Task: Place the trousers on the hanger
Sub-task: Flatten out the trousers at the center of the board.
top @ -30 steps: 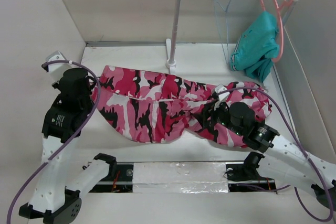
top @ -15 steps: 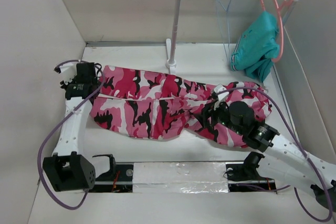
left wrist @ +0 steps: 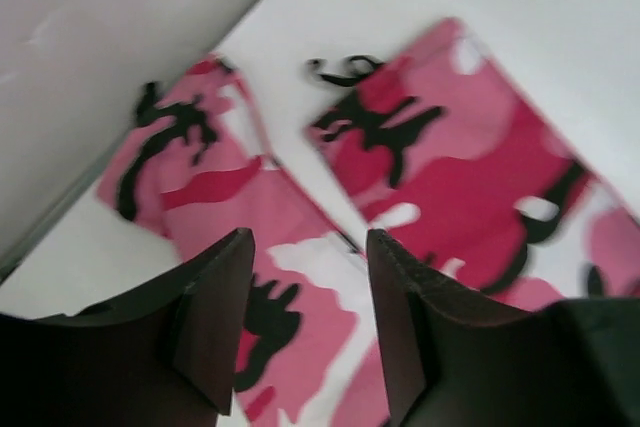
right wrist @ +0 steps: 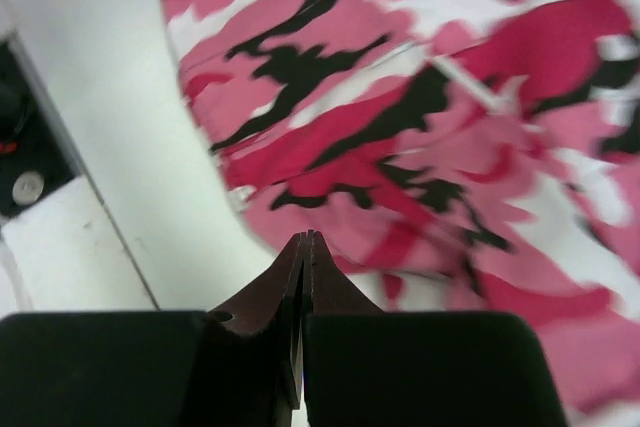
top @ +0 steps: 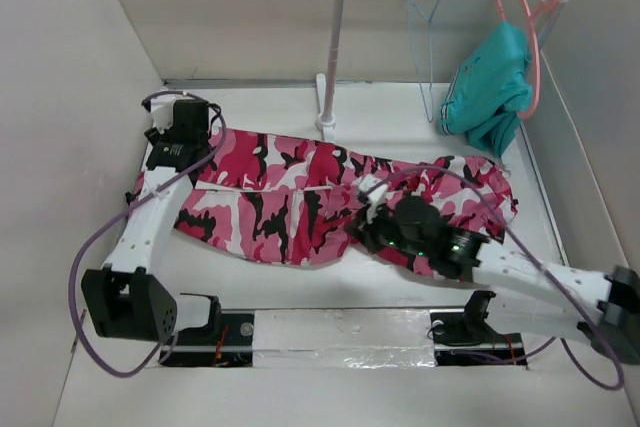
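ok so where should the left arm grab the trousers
Probably a leg end of the trousers, pinching down from above: they lie flat on the table, the two leg ends are spread apart at the left, and the open left gripper hangs over one.

Trousers [top: 290,197], right part: covered by the right arm [top: 520,272], toward the right edge of the worktop [top: 230,277].
Trousers, wrist views: blurred and cut off by the frame edges.
Left tool [left wrist: 307,247]: from above, hidden under its own wrist near the far-left corner.
Right tool [right wrist: 305,242]: likewise masked from above.
Hanger [top: 428,47]: upper right corner behind the teal garment [top: 490,87]; outline faint.
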Robot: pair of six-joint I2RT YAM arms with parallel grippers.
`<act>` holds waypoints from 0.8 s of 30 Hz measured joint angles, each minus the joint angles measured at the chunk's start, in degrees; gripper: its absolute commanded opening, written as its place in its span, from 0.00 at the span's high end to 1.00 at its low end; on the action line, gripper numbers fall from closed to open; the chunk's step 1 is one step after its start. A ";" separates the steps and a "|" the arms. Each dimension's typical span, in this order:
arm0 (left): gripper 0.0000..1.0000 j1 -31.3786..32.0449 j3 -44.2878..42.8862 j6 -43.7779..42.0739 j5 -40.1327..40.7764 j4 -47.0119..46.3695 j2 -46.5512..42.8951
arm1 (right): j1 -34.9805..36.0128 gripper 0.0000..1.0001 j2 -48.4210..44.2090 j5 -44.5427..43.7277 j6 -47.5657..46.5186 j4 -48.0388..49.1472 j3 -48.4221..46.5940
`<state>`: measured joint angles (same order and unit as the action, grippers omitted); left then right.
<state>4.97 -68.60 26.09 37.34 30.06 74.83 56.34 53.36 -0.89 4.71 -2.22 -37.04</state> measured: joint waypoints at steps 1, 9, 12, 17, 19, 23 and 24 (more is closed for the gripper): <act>0.62 1.25 0.13 -0.11 -1.64 -1.20 -1.31 | 1.42 1.00 4.07 0.61 -0.02 1.57 -0.90; 0.73 7.06 4.09 -0.20 -13.14 -9.51 -8.74 | 10.29 0.33 41.05 1.84 -1.57 10.64 -16.70; 0.71 6.95 4.07 -0.26 -14.14 -10.73 -6.40 | 12.11 0.33 52.11 1.46 -2.38 11.72 -25.31; 0.61 5.16 4.07 -0.13 -17.59 -11.17 0.15 | 14.10 0.34 61.40 -1.11 -3.96 11.82 -31.12; 0.58 3.93 4.07 -0.04 -18.75 -11.91 1.75 | 14.93 0.38 62.38 -2.89 -4.52 11.78 -31.98; 0.55 2.58 1.33 0.11 -19.61 -12.72 6.29 | 16.41 0.89 65.02 -7.04 -4.46 10.95 -35.58; 0.53 2.51 -0.44 0.11 -19.63 -12.68 8.39 | 16.98 0.95 65.70 -9.31 -4.07 10.45 -36.63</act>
<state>7.49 -69.04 26.20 17.72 17.39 83.22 73.32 119.07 -10.20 0.64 8.23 -73.67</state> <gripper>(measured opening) 0.448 0.173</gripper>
